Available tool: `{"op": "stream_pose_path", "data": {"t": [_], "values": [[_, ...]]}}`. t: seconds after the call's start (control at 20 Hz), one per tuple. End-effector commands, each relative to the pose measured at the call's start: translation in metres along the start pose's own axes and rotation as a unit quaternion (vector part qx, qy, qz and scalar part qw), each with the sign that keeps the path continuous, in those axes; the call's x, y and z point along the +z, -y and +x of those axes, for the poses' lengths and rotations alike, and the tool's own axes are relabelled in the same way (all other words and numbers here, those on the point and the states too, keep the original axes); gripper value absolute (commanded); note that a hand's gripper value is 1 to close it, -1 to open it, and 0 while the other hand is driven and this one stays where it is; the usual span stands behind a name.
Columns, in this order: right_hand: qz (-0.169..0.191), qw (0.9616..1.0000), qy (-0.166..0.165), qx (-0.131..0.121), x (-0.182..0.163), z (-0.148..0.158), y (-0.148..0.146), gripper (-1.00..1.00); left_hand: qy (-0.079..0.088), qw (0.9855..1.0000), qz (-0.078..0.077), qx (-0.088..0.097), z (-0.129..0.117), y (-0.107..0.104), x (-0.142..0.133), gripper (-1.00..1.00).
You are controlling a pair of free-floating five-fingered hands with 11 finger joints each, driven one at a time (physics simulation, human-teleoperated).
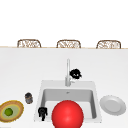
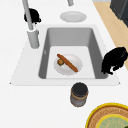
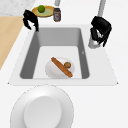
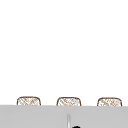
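Note:
My left hand point(image 1: 42, 112) hovers over the sink's front-left corner, fingers hanging loose and holding nothing; it also shows in the left side view point(image 2: 113, 60) and the right side view point(image 3: 31, 18). My right hand point(image 1: 75, 73) hangs just right of the faucet point(image 1: 68, 72), close to its base point(image 3: 100, 30), fingers drooping with nothing in them. In the basin lies a white plate point(image 2: 75, 60) with a long brown sausage point(image 2: 67, 62) and a small brown ball point(image 2: 60, 62). A large red sphere point(image 1: 67, 114) covers the sink's front in the front view.
A dark jar point(image 1: 28, 98) stands left of the sink point(image 1: 67, 85), beside a yellow plate point(image 1: 17, 105) bearing a green fruit point(image 1: 9, 112). A white plate point(image 1: 113, 104) lies on the counter to the right. Wicker chair backs point(image 1: 29, 43) line the far edge.

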State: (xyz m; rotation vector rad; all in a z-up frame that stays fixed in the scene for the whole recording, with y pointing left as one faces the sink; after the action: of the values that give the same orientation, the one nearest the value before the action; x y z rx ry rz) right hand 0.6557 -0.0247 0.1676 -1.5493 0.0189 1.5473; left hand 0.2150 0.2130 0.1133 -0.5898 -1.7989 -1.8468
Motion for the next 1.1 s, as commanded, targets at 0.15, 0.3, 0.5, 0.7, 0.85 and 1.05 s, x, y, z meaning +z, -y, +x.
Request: {"op": "stream_pose_path", "data": {"t": [0.15,0.3,0.5,0.7,0.85,1.05], "values": [[0.007,0.9997,0.011,0.02,0.023,0.001,0.027,1.0,0.0,1.0,0.0,0.0,0.0,0.0,0.0,0.0],[-0.005,0.9999,-0.009,-0.001,0.016,0.007,0.009,1.0,0.0,1.0,0.0,0.0,0.0,0.0,0.0,0.0],[0.021,0.9995,0.012,-0.02,0.001,-0.004,0.002,1.0,0.0,1.0,0.0,0.0,0.0,0.0,0.0,0.0],[0.032,0.9969,0.054,-0.047,0.0,-0.003,-0.001,1.0,0.0,1.0,0.0,0.0,0.0,0.0,0.0,0.0],[0.041,0.9955,0.062,-0.059,0.0,-0.005,0.0,-1.0,0.0,1.0,0.0,0.0,0.0,0.0,0.0,0.0],[0.055,0.9913,0.086,-0.083,0.001,-0.007,0.0,-1.0,0.0,1.0,0.0,0.0,0.0,0.0,0.0,0.0]]}}
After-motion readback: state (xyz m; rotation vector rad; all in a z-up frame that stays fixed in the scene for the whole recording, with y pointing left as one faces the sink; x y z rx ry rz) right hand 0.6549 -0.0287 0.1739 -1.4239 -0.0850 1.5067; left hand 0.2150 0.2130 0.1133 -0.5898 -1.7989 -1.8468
